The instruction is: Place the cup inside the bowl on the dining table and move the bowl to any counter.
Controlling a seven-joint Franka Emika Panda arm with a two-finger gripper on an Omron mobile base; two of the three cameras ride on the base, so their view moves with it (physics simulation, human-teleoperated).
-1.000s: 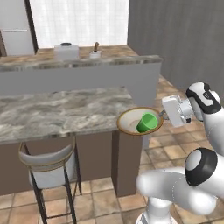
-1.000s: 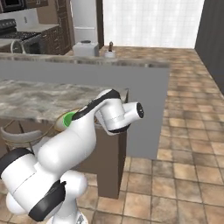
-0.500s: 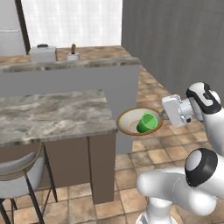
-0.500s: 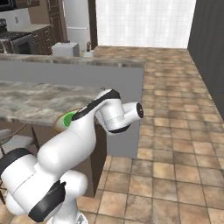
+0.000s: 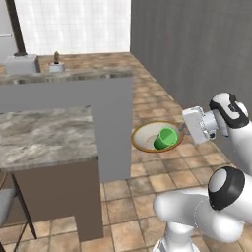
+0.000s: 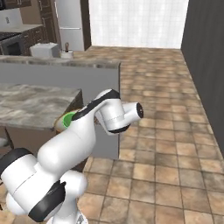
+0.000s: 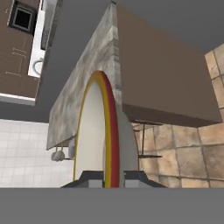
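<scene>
The tan-rimmed bowl [image 5: 147, 140] hangs in the air past the end of the dining table [image 5: 44, 138], over the tiled floor. The green cup [image 5: 165, 139] stands inside it. My gripper [image 5: 183, 129] is shut on the bowl's right rim. In the right base view my arm hides most of the bowl; a bit of the cup [image 6: 68, 119] and the rim [image 6: 59, 125] peek out beside the table [image 6: 30, 105]. In the hand view the bowl [image 7: 94, 131] stands edge-on, its rim pinched in the gripper [image 7: 109, 181], with the table [image 7: 87, 65] beyond.
A raised grey ledge [image 5: 69, 81] behind the table carries a white box [image 5: 22, 64] and a small jar [image 5: 56, 64]. A dark grey wall [image 5: 197, 49] stands to the right. A stool [image 5: 7, 206] sits at the table's lower left. A fridge [image 6: 70, 24] stands far back.
Both base views have swung, so the table and ledge slide left and the dark wall comes in on the right. The bowl with the cup stays in my shut gripper.
</scene>
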